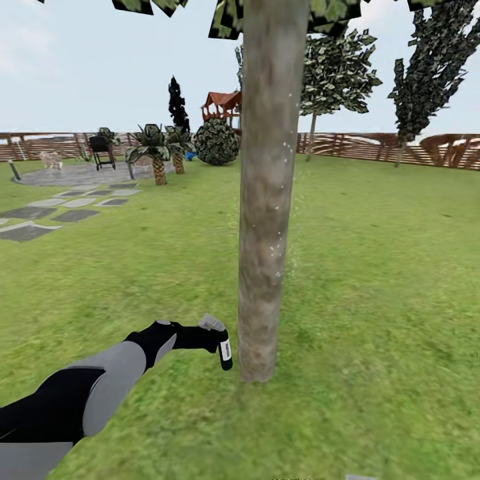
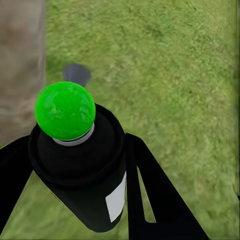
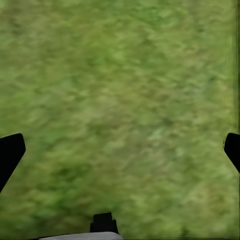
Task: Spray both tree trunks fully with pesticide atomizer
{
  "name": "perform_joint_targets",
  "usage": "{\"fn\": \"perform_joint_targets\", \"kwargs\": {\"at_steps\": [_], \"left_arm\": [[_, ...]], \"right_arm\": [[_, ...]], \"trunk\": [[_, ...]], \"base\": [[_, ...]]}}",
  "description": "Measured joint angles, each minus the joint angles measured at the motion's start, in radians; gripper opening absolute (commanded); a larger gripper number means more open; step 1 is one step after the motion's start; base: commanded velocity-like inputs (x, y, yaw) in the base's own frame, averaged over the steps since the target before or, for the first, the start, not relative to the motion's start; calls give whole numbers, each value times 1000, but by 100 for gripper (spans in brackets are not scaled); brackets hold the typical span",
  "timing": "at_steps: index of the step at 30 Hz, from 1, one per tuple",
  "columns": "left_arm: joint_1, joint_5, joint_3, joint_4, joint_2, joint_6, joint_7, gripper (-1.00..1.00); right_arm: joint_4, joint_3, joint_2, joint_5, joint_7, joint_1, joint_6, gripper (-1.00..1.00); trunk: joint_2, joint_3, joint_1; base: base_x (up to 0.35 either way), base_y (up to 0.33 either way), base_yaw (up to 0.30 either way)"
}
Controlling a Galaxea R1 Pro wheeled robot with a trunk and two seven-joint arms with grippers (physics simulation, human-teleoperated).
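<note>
The pesticide atomizer (image 1: pixel 223 345) is clamped in the left gripper (image 1: pixel 203 337) just beside the base of the tree trunk (image 1: pixel 265 200), above the lawn (image 1: pixel 373 300). The right gripper (image 3: pixel 120 150) is spread wide over grass.

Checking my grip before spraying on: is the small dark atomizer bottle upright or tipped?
Upright: the small dark atomizer bottle hangs label-side out, round green head on top, in the left gripper.

Left arm (image 1: pixel 93 393): rounded shells in black and light grey, tapering to a black wrist. Left gripper (image 2: pixel 82 165): two flat, matte black fingers (image 2: pixel 155 195), wedge-shaped. Right gripper (image 3: pixel 120 150): black fingertips (image 3: pixel 10 152) with rounded ends; a small black block and a pale grey housing edge are seen at its base.
</note>
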Motion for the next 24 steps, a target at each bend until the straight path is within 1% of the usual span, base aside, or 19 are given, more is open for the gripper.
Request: {"fn": "perform_joint_targets", "kwargs": {"at_steps": [3,5,11,13,16,18,19,20,21,22,24], "left_arm": [[0,0,0,0,0,0,0,-100],[0,0,0,0,0,0,0,-100],[0,0,0,0,0,0,0,-100],[0,0,0,0,0,0,0,-100],[0,0,0,0,0,-1,0,-100],[0,0,0,0,-1,-1,1,-100],[0,1,1,0,-7,-5,18,-100],[0,3,3,-1,-23,-18,93,-100],[0,2,2,0,-31,-23,134,-100],[0,3,3,-1,-51,-29,224,-100],[0,4,2,0,-88,-39,370,-100]], "right_arm": [[0,0,0,0,0,0,0,100],[0,0,0,0,0,0,0,100],[0,0,4,0,1,0,0,100],[0,0,5,0,1,0,0,100],[0,0,6,0,0,0,0,100],[0,0,6,0,0,0,0,100],[0,0,6,0,0,0,0,100],[0,0,6,0,0,0,0,100],[0,0,6,0,0,0,0,100],[0,0,7,0,0,0,0,100],[-1,0,11,0,0,0,0,100]], "trunk": [[0,0,0],[0,0,0],[0,0,0],[0,0,0],[0,0,0],[0,0,0],[0,0,0],[0,0,0],[0,0,0],[0,0,0],[0,0,0]], "base": [[2,5,-297],[0,10,-138],[21,292,-20],[84,335,-138],[33,131,-241],[10,41,-115],[4,16,-46],[3,13,-37],[2,8,-23],[1,4,-12],[1,2,-6]]}}
